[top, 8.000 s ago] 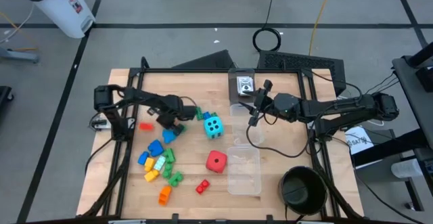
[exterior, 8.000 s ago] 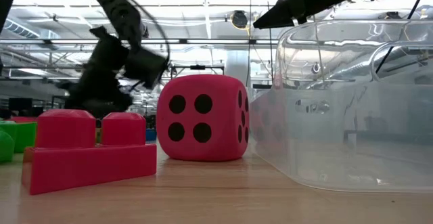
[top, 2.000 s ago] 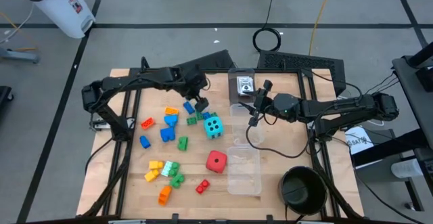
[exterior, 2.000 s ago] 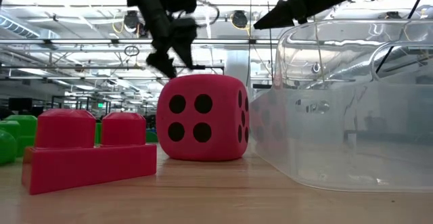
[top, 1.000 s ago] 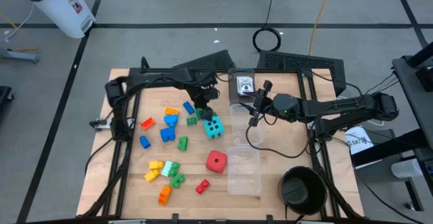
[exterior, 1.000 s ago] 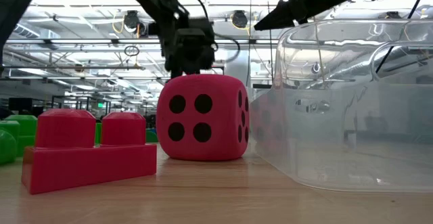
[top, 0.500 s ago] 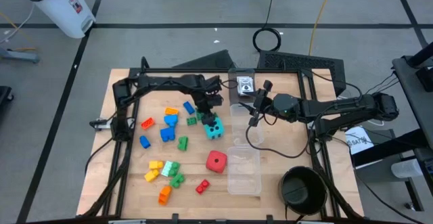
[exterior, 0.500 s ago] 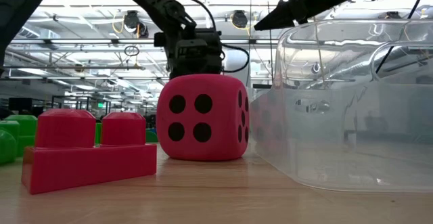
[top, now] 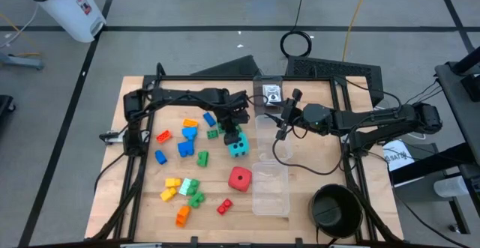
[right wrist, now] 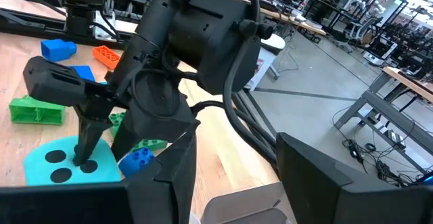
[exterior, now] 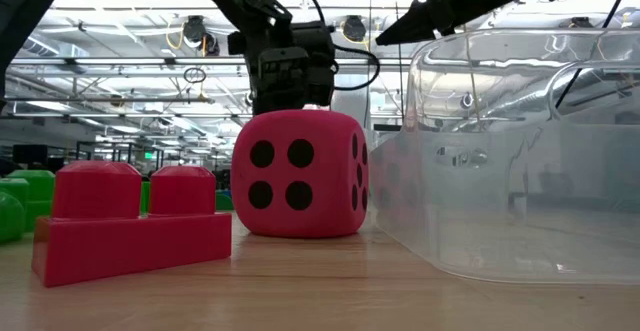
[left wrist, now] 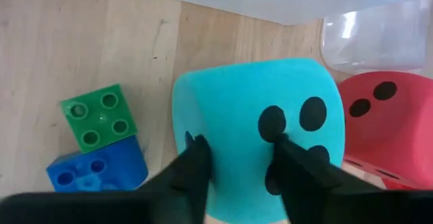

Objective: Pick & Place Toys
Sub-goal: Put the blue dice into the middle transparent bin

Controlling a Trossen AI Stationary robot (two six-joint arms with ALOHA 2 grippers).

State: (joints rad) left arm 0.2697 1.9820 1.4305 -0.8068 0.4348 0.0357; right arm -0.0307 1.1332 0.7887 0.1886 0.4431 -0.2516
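The left gripper was found closing over the cyan die from above, its two dark fingers still part open and not yet gripping it. The die sat on the wooden table, just beside a green brick stacked against a blue brick, with the red die nearer the front edge and the clear boxes close on the other side. The rest of the bricks were scattered over the left half of the table.

The right gripper was held off the table, above the boxes, with its fingers partly apart and nothing seen between them, so it was probably just waiting.

For this step to be done well, the squeeze should be firm before any lift, since foam like that gives and could slip or twist. A straight-up lift would be best so the green and blue bricks aren't dragged along. The die looked big next to the box, so it should be carried in level and let go low
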